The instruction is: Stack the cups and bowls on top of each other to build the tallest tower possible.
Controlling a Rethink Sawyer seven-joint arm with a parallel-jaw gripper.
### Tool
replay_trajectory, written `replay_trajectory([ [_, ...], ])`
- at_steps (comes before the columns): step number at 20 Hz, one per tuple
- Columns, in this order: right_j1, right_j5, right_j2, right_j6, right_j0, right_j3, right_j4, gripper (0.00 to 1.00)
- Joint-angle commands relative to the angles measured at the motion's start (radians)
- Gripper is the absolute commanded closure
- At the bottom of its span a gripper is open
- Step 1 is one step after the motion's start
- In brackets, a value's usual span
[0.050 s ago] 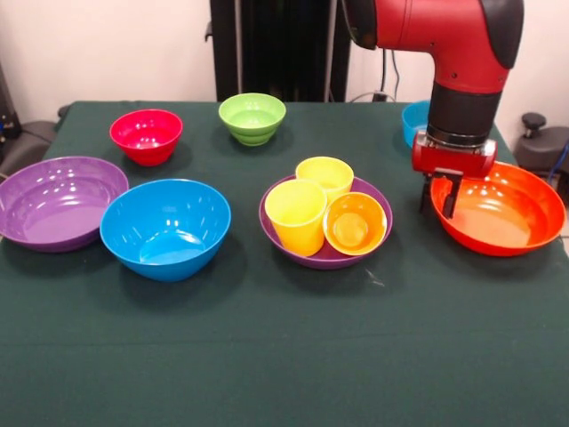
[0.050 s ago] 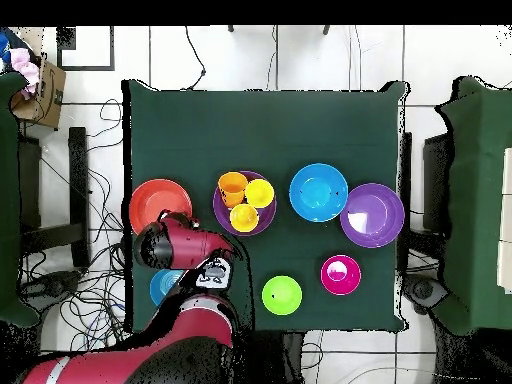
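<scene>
Three cups [image 1: 324,213] (two yellow, one orange) sit in a purple bowl [image 1: 325,256] mid-counter [image 1: 267,356]. The gripper [image 1: 444,197] hangs over the orange bowl's [image 1: 502,213] rim, jaws slightly parted, holding nothing.

Two yellow cups [image 1: 311,200], one orange cup [image 1: 355,223], dark green table [image 1: 267,356]

— What is hidden at the right of the front view?
— The small blue bowl [image 1: 414,121] is largely covered by the arm [image 1: 462,62]; only its left part is seen. The orange bowl [image 1: 502,213] is partly covered at its near-left rim by the gripper [image 1: 442,197].

— And from overhead?
— The small blue bowl [image 2: 160,287] is mostly hidden under the arm [image 2: 190,245]. Whether the gripper's fingers are apart cannot be told.
</scene>
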Motion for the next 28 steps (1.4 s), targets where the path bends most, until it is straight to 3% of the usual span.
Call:
replay_trajectory([
  [1,-0.073,0.344,-0.029,0.100,0.045,-0.030,0.003,1.00],
  [5,-0.147,0.435,-0.040,0.128,0.060,-0.022,0.004,1.00],
  [10,-0.180,0.465,-0.030,0.126,0.041,-0.022,-0.001,1.00],
  [17,-0.282,0.479,-0.008,0.096,0.003,0.078,-0.017,1.00],
  [24,-0.333,0.502,0.014,0.069,-0.028,0.117,-0.023,1.00],
  [28,-0.388,0.567,0.010,0.033,-0.055,0.123,-0.039,1.00],
])
